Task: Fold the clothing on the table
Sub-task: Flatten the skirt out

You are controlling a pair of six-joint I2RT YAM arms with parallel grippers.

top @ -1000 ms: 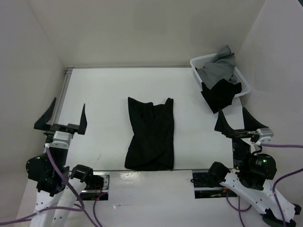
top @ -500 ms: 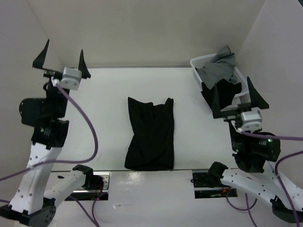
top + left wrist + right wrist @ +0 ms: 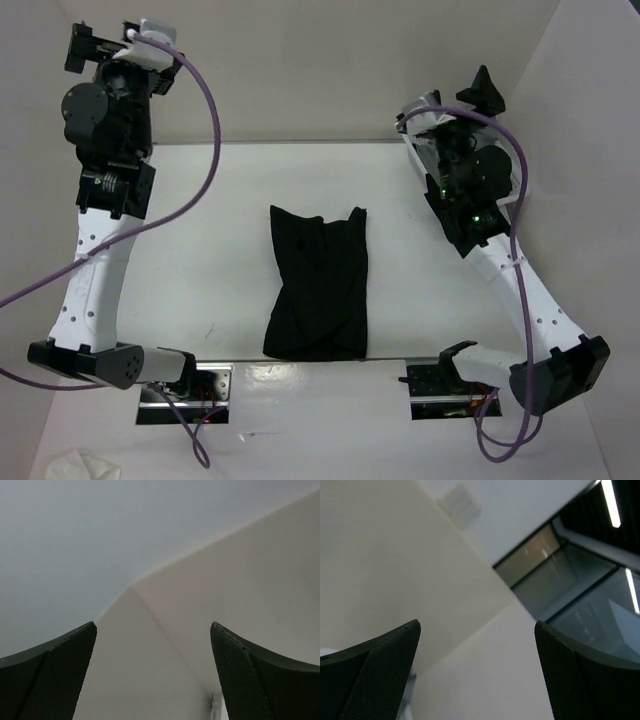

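One skirt [image 3: 320, 290], one white table [image 3: 200, 260]

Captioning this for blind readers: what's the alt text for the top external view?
A black skirt lies in the middle of the white table, untouched. The left gripper and right gripper are up high near the back wall, well away from it.

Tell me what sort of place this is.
Probably a robotics lab test cell: a white table boxed in by white walls, a cabled left arm and right arm bolted at its edge, one black skirt laid out, and a ceiling strip light beyond.
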